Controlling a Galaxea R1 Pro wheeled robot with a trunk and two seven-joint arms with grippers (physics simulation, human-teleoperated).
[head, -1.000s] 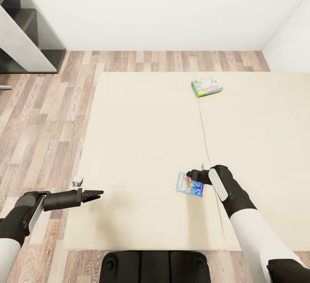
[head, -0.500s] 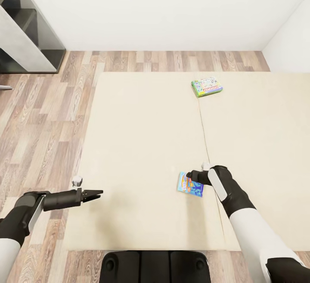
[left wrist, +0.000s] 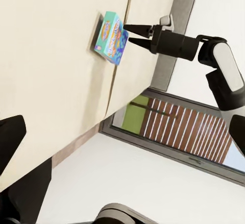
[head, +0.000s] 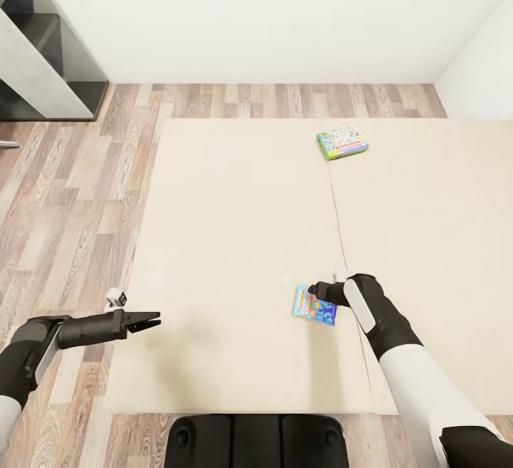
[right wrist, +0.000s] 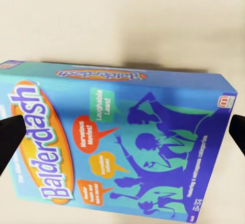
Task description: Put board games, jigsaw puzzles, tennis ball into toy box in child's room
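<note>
Right pincer (head: 318, 290) spread over the flat blue printed game box (head: 314, 305) on the beige bed (head: 235, 240), left pincer (head: 151, 322) spread open and idle, white-green game box (head: 342, 143) untouched farther off, packing seemingly just beginning.

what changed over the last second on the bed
The left end effector drew back toward the robot's left, still over the edge of the bed, with its arm. The right end effector stayed open over the blue game, not gripping it. The green game farther up the bed did not move, and the camera held still.
</note>
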